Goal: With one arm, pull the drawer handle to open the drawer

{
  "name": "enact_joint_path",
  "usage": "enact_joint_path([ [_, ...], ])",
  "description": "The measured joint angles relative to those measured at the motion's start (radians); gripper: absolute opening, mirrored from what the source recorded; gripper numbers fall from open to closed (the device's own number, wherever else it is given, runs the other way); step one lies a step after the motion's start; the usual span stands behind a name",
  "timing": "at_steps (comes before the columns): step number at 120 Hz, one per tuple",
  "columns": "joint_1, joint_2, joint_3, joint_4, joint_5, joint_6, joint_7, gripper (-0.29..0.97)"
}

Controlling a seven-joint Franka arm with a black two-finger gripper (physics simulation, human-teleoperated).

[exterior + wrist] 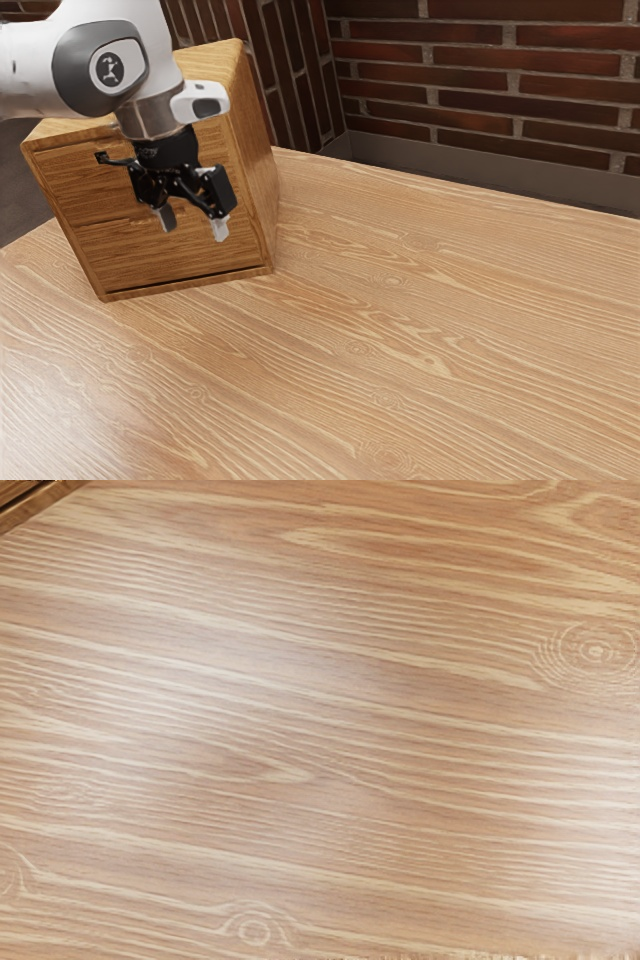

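Observation:
A wooden cabinet (160, 170) with two drawer fronts stands on the table at the exterior view's left. The upper drawer (85, 180) carries a dark handle (103, 157) at its upper middle; the lower drawer (165, 250) sits below it. Both fronts look flush with the cabinet. My black gripper (192, 222) hangs in front of the cabinet face, fingers pointing down and open, nothing between them. It hides the right part of the handle and reaches slightly below it. A corner of the cabinet's base (25, 500) shows in the wrist view.
The wooden table (420, 330) stretches wide toward the exterior view's right and front. A brick wall (480, 70) runs behind it. The wrist view looks down on bare tabletop (320, 740).

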Motion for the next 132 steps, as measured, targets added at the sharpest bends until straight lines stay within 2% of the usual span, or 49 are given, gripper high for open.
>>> enact_joint_path([
  [18,-0.003,-0.002,0.002,0.002,-0.003,-0.007,0.009,0.68],
  [28,-0.015,-0.132,-0.002,0.049,-0.012,-0.014,0.013,0.68],
  [34,-0.014,-0.169,0.0,0.058,-0.007,-0.016,0.017,0.68],
  [40,-0.001,-0.181,-0.003,0.061,0.033,-0.009,0.044,0.68],
  [56,0.052,-0.145,0.006,0.039,0.119,0.085,0.215,0.68],
  [82,0.142,-0.103,0.011,0.032,0.15,0.203,0.466,0.68],
  [103,0.115,-0.169,0.044,-0.175,0.189,0.357,0.613,0.68],
  [132,0.09,-0.187,0.068,-0.226,0.209,0.503,0.78,0.68],
])
